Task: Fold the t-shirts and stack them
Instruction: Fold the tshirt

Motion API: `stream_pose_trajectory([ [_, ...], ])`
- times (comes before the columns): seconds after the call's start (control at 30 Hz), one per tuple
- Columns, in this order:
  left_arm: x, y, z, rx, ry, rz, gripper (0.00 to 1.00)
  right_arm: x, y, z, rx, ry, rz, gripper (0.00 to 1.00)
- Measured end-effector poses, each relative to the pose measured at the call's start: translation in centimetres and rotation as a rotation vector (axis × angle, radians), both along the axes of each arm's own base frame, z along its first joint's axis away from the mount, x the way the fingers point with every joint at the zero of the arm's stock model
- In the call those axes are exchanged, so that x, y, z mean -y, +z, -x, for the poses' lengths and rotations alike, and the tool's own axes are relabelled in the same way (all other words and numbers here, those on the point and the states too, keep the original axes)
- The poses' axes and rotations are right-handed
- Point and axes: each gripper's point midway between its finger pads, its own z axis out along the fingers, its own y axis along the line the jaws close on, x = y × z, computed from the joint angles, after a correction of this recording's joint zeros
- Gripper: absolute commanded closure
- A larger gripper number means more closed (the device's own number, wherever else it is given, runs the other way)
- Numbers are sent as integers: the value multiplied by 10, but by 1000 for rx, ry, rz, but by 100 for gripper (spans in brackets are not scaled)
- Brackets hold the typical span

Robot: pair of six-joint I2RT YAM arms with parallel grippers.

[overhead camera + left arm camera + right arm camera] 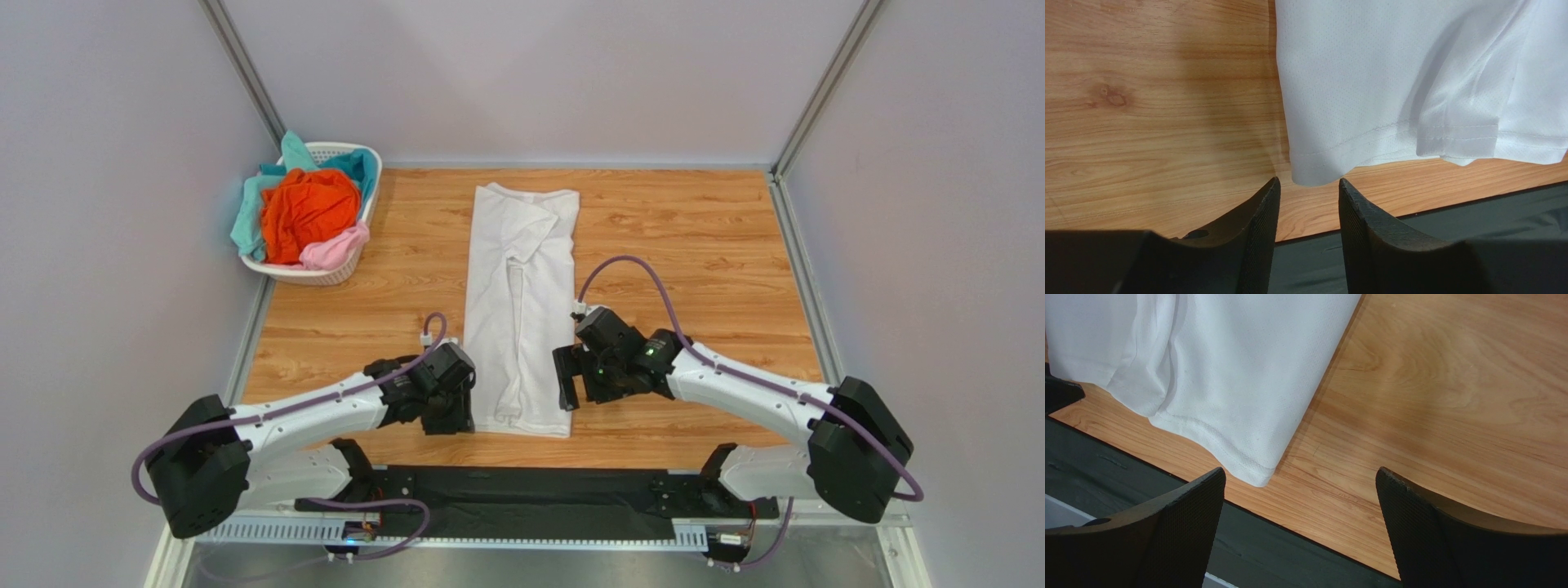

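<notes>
A white t-shirt [521, 306] lies folded into a long strip down the middle of the wooden table, hem toward me. My left gripper [450, 410] is open and empty at the strip's near left corner; in the left wrist view that corner [1310, 174] sits just beyond the gap between my fingers [1308, 184]. My right gripper [568, 380] is open wide and empty at the near right corner [1257, 471], which lies just beyond the left finger [1192, 502]. Orange [307, 208], teal [252, 214] and pale pink [337, 249] shirts are piled in the basket.
A white lattice basket [337, 272] stands at the back left of the table. A black strip [528, 496] runs along the table's near edge, between the arm bases. Grey walls close in the table on three sides.
</notes>
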Motion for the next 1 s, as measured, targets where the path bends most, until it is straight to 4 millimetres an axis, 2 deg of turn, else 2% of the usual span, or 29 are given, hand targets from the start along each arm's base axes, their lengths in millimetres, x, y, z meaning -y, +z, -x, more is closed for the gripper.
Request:
stream_pose_trajectory([
  [0.03,0,-2,0,-3,0,-4,55,-1,-1,3,-4,8,3,8],
  [0.07,-1,-3,1,-7,0,-9,60,-2,-3,6,-6,17,2,9],
  [0.33,1,-7,-7,-21,33,1,71,-13,-11,25,-41,83,0,14],
  [0.4,1,-7,-8,-21,41,3,83,-15,-13,30,-53,102,3,15],
  [0.43,0,-8,-9,-20,43,1,93,-16,-15,33,-62,112,5,16],
  [0.47,-1,-8,-9,-22,47,-1,99,-17,-17,35,-69,119,7,17],
  [0.63,-2,-8,-9,-20,44,-1,100,-22,-29,47,-118,156,26,23],
  [0.73,-2,-8,-9,-16,45,4,100,-23,-37,52,-139,166,41,35],
  [0.77,-2,-8,-9,-15,44,6,100,-23,-40,53,-143,169,46,45],
  [0.83,-2,-8,-8,-13,45,11,100,-24,-45,53,-150,169,53,57],
  [0.87,-2,-8,-8,-11,45,15,100,-24,-47,53,-155,166,58,68],
  [1.0,-3,-8,-7,-4,46,28,100,-27,-49,51,-156,160,53,85],
])
